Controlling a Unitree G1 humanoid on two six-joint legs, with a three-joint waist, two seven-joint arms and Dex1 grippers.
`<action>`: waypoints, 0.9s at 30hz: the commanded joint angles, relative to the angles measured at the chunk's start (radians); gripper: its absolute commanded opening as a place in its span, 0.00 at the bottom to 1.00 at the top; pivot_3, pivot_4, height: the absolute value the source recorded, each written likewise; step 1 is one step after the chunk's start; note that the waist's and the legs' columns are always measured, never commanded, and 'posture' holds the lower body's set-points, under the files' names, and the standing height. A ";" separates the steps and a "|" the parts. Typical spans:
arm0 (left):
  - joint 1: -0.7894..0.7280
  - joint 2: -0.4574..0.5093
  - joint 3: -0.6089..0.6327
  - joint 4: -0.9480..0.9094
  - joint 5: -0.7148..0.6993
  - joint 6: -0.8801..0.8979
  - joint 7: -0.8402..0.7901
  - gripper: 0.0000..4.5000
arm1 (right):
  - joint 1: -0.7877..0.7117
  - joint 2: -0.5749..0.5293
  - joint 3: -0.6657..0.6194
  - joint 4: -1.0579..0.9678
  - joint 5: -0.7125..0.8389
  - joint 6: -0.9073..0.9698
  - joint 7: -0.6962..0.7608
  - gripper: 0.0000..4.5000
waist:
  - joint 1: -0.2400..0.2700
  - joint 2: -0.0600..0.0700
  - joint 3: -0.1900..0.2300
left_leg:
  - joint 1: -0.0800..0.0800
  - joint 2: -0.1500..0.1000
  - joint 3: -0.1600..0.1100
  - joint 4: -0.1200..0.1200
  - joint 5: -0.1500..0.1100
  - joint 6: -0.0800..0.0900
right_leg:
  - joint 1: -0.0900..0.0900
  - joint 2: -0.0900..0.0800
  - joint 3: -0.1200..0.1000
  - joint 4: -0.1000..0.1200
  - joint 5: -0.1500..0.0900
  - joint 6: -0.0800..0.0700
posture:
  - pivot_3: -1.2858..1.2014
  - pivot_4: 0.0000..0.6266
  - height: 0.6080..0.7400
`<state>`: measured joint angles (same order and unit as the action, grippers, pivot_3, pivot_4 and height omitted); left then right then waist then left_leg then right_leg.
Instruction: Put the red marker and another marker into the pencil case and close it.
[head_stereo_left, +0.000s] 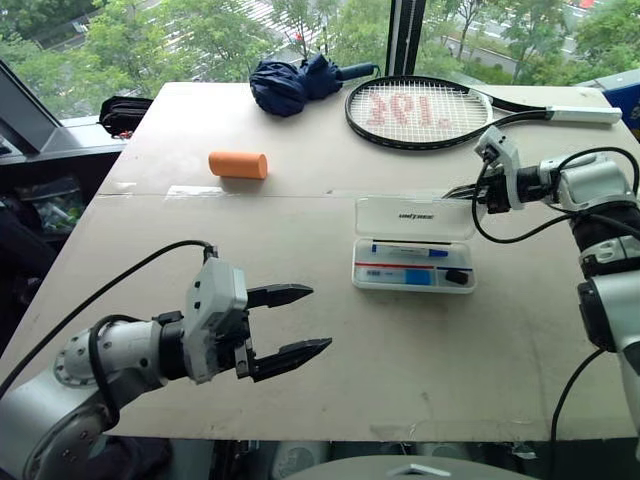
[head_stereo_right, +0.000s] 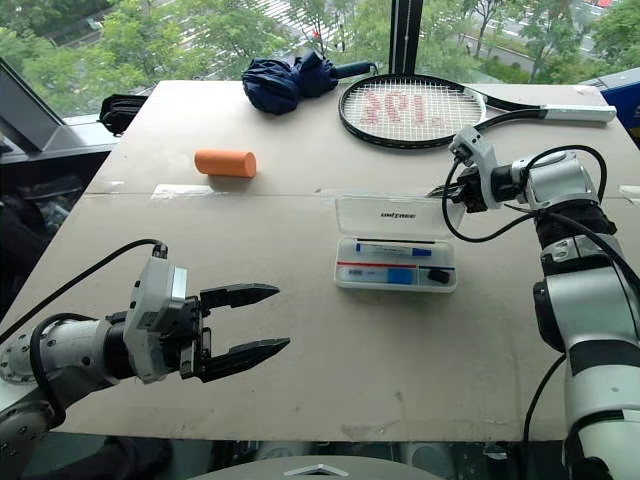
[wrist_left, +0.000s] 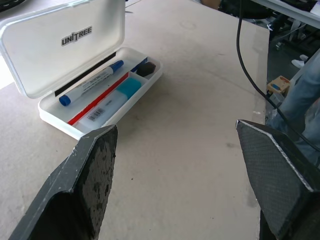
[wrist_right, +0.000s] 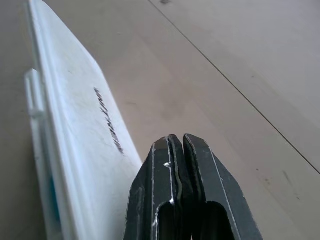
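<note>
The pencil case (head_stereo_left: 414, 259) is seen lying open at table centre, lid raised, a red marker (wrist_left: 98, 99) and a blue-capped marker (wrist_left: 91, 83) inside. At its two o'clock the right gripper (head_stereo_left: 458, 191) is clenched empty behind the lid; at seven o'clock the left gripper (head_stereo_left: 290, 327) is held spread wide, empty.

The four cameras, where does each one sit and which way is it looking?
Head eyes: on the head, facing forward and down over the table, both arms showing.
Left wrist: behind the open left gripper, facing the open pencil case.
Right wrist: behind the shut right gripper, beside the case's lid.
All views share the pencil case.
</note>
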<state>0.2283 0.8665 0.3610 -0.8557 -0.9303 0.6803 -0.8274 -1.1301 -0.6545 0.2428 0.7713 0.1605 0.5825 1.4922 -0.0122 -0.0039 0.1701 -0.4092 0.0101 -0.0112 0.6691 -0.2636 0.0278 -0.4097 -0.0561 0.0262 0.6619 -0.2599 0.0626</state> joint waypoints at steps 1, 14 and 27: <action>0.012 -0.006 0.020 -0.042 -0.021 -0.025 0.013 0.85 | 0.095 -0.090 0.053 -0.300 0.060 0.082 0.118 0.01 | 0.003 0.000 0.000 | -0.002 0.000 -0.002 0.000 0.000 0.000 | -0.001 0.000 -0.002 0.000 0.000 0.000 | 0.52 0.24 0.94; -0.023 0.013 -0.033 0.011 0.020 -0.035 -0.003 0.85 | 0.590 -0.078 -0.131 -0.793 0.112 -0.062 -0.177 0.01 | 0.008 -0.011 -0.009 | 0.017 0.001 -0.006 -0.002 0.000 0.000 | 0.018 0.001 -0.005 -0.002 -0.002 -0.005 | 0.52 0.24 0.94; 0.152 0.023 0.084 0.176 0.146 -0.138 -0.189 0.85 | 1.481 -0.152 -0.945 -1.265 0.322 -0.119 -0.191 0.87 | 0.026 -0.003 -0.005 | 0.011 0.000 -0.005 -0.001 0.000 0.000 | 0.013 0.002 -0.005 -0.002 -0.001 -0.002 | 0.52 0.24 0.94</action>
<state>0.3720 0.8800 0.4122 -0.6917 -0.7955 0.5677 -0.9857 0.3409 -0.8075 -0.6152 -0.4491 0.4576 0.4806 1.2865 0.0141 -0.0066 0.1651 -0.3973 0.0107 -0.0163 0.6676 -0.2638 0.0278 -0.3952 -0.0541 0.0212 0.6593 -0.2627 0.0583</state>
